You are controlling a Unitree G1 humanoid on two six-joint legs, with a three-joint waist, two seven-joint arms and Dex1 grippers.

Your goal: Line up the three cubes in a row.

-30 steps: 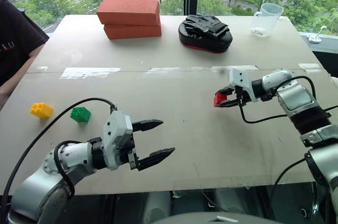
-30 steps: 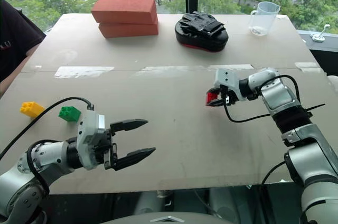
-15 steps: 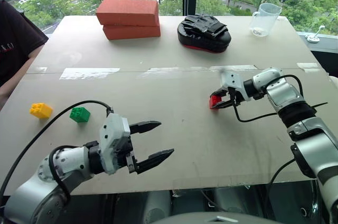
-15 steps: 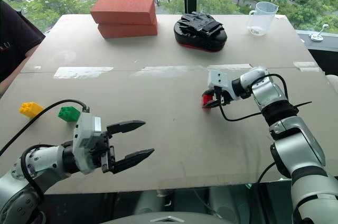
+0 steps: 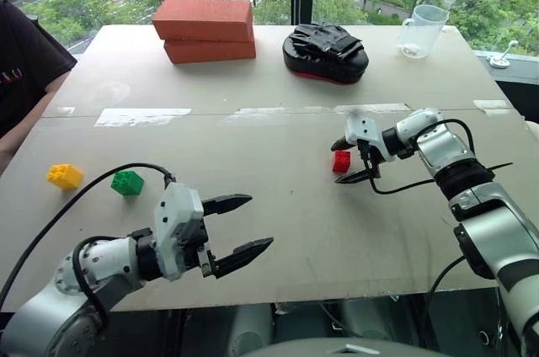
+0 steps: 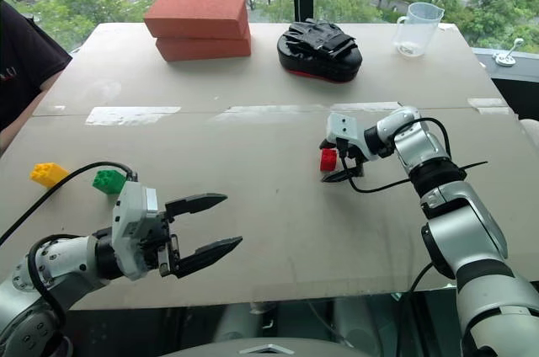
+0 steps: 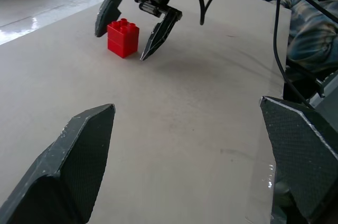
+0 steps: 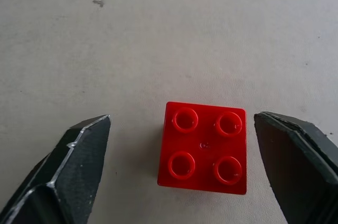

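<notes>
Pale tabletop [image 5: 278, 231] before a window onto treetops, seen from above the arms. Right gripper [image 5: 351, 162] at centre right of the frame, jaws spread apart and holding nothing, straddling the red cube [image 5: 341, 162], which sits studs-up on the board with a clear gap to each fingertip. Left gripper [image 5: 240, 226] at lower left of centre, also gaping wide and empty, hovering above bare board. Green cube [image 5: 127, 182] and yellow cube [image 5: 65, 175] near each other at the left edge of the frame, well apart from the red one. Judged from this: red cube set down but far from its partners, no row formed yet; green and yellow apparently untouched, so most of the lining-up remains. Two stacked red-orange bricks [image 5: 205, 29] at upper left, a black glove-like pad [image 5: 327, 51] at upper centre, a clear measuring jug [image 5: 424, 30] at upper right. Dark sleeve [image 5: 24, 62] of a person at the far left edge. A few letters, ending in "U", on the person's dark shirt.
</notes>
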